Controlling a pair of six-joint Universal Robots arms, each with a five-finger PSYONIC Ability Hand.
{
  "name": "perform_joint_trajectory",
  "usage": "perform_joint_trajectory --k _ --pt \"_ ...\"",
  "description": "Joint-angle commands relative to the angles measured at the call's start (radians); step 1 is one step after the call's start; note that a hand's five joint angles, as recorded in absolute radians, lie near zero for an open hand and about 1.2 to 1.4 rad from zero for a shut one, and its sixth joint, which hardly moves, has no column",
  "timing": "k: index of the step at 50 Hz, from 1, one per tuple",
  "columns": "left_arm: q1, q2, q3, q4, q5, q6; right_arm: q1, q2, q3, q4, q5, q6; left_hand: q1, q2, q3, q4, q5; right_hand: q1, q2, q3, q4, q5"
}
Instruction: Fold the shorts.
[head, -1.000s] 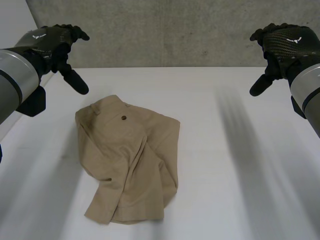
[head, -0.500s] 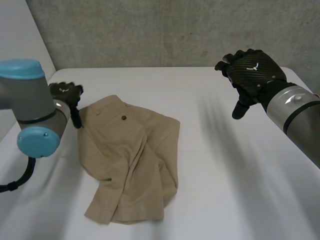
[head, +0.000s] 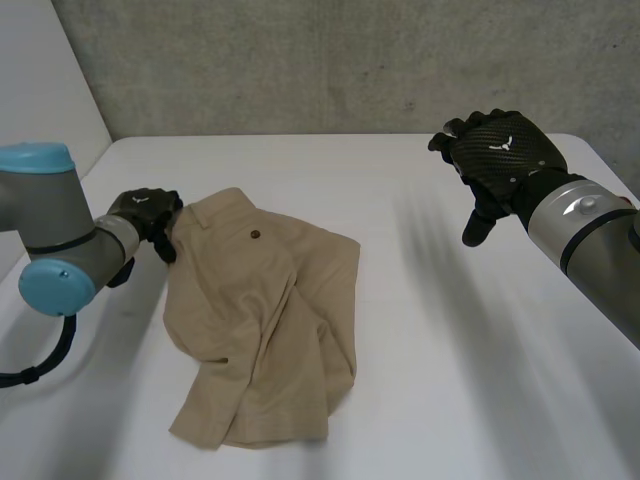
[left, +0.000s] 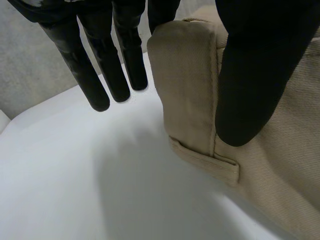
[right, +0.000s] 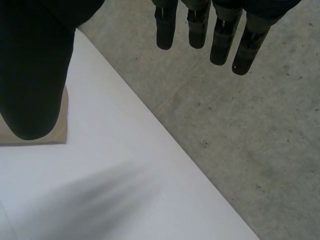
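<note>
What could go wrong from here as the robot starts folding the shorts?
The left hand has only the waistband corner between its thumb and index finger, the other fingers beside it, so the grasp might slip. The right hand hovers open away from the shorts; a one-handed pull could drag them askew. The legs lie bunched, so creases may get folded in.

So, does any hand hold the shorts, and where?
The waistband's left corner is gripped. The left hand holds it between its thumb and index finger, the other fingers straight; the right hand is open, apart.
</note>
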Motion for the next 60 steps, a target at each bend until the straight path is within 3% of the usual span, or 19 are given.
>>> perform_joint_trajectory --k 1,5,10,12,16,18,25,30,38,40,41,43,46,52,60 --pt "0.013 0.000 0.003 0.001 -0.017 -0.002 0.001 0.000 0.002 0.000 0.000 0.000 0.782 0.792 0.793 0.788 0.790 -0.028 -0.035 -0.030 -0.059 -0.063" --pt "0.017 0.008 0.033 0.007 -0.075 0.001 0.001 0.002 0.002 0.000 0.000 0.000 0.789 0.799 0.800 0.795 0.797 -0.028 -0.035 -0.030 -0.059 -0.063" --pt "0.040 0.143 0.089 0.085 -0.282 -0.002 0.001 0.003 0.001 -0.002 -0.002 0.000 0.789 0.799 0.800 0.795 0.797 -0.028 -0.035 -0.030 -0.059 -0.063" --pt "0.042 0.181 0.094 0.140 -0.306 -0.002 0.001 0.003 -0.001 -0.002 -0.002 0.000 0.789 0.799 0.800 0.795 0.797 -0.028 -0.035 -0.030 -0.059 -0.063" --pt "0.010 0.246 0.099 0.279 -0.295 -0.013 0.001 0.005 -0.001 -0.002 -0.003 0.000 0.789 0.799 0.800 0.795 0.797 -0.028 -0.035 -0.030 -0.059 -0.063" --pt "-0.048 0.263 0.114 0.317 -0.269 -0.028 0.001 0.005 -0.001 -0.002 -0.002 -0.002 0.789 0.799 0.800 0.795 0.797 -0.028 -0.035 -0.030 -0.059 -0.063" --pt "-0.220 0.244 0.135 0.320 -0.159 -0.063 0.000 0.003 -0.004 -0.002 0.000 -0.002 0.789 0.799 0.800 0.795 0.797 -0.028 -0.035 -0.030 -0.059 -0.063" --pt "-0.412 0.133 0.129 0.319 -0.059 -0.080 -0.008 -0.005 -0.007 -0.002 0.000 0.000 0.789 0.799 0.800 0.795 0.797 -0.028 -0.035 -0.030 -0.059 -0.063" --pt "-0.598 0.008 0.063 0.316 -0.020 -0.072 -0.014 -0.011 -0.016 -0.003 0.026 0.000 0.789 0.799 0.800 0.795 0.797 -0.028 -0.035 -0.030 -0.059 -0.063" --pt "-0.621 -0.007 0.042 0.314 -0.019 -0.062 -0.017 -0.011 -0.018 -0.003 0.034 -0.002 0.501 0.511 0.512 0.507 0.509 -0.028 -0.035 -0.030 -0.059 -0.063" --pt "-0.638 -0.016 0.021 0.314 -0.020 -0.048 -0.022 -0.011 -0.019 -0.003 0.034 -0.002 0.057 0.067 0.068 0.063 0.065 -0.028 -0.035 -0.030 -0.059 -0.063" --pt "-0.644 -0.018 0.002 0.313 -0.020 -0.020 -0.034 -0.011 -0.021 -0.002 0.034 -0.002 -0.205 -0.195 -0.194 -0.199 -0.197 -0.028 -0.035 -0.030 -0.059 -0.063" --pt "-0.644 -0.009 -0.027 0.311 -0.033 0.072 -0.052 -0.011 -0.021 0.000 0.031 0.000 -0.367 -0.357 -0.356 -0.361 -0.359 -0.028 -0.035 -0.030 -0.059 -0.063" --pt "-0.616 0.058 -0.084 0.305 -0.060 0.211 -0.057 -0.009 -0.021 0.003 0.018 -0.008 -0.426 -0.416 -0.415 -0.420 -0.418 -0.028 -0.035 -0.030 -0.059 -0.063" --pt "-0.532 0.316 -0.256 0.294 -0.131 0.216 -0.046 0.003 0.001 0.057 0.001 -0.098 -0.408 -0.399 -0.398 -0.403 -0.401 -0.028 -0.035 -0.030 -0.059 -0.063"
